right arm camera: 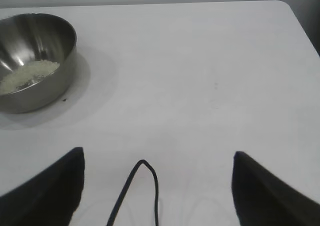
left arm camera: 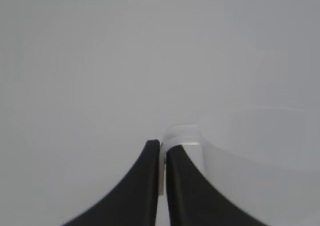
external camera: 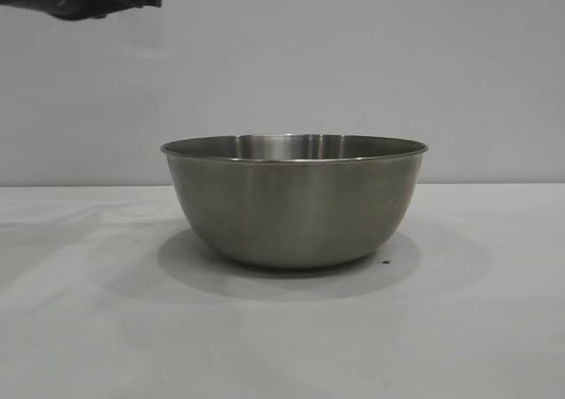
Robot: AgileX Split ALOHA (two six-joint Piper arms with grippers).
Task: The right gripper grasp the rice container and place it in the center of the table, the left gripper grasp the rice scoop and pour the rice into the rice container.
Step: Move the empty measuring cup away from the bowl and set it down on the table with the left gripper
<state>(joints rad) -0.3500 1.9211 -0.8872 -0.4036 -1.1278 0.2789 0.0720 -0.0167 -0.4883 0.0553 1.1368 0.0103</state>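
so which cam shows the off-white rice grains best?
Right wrist view: it looks down into the big round stainless-steel bowl, where the off-white rice grains lie as a pale patch on the bottom. The exterior view sees only the bowl's side, no rice. The left wrist view shows none.

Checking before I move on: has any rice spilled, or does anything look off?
No spill shows. The rice lies inside the rice container, which stands upright on the table. Only a tiny dark speck sits beside its base; I cannot tell what it is.

Rice container (external camera: 294, 207) upright on table (external camera: 88, 328)
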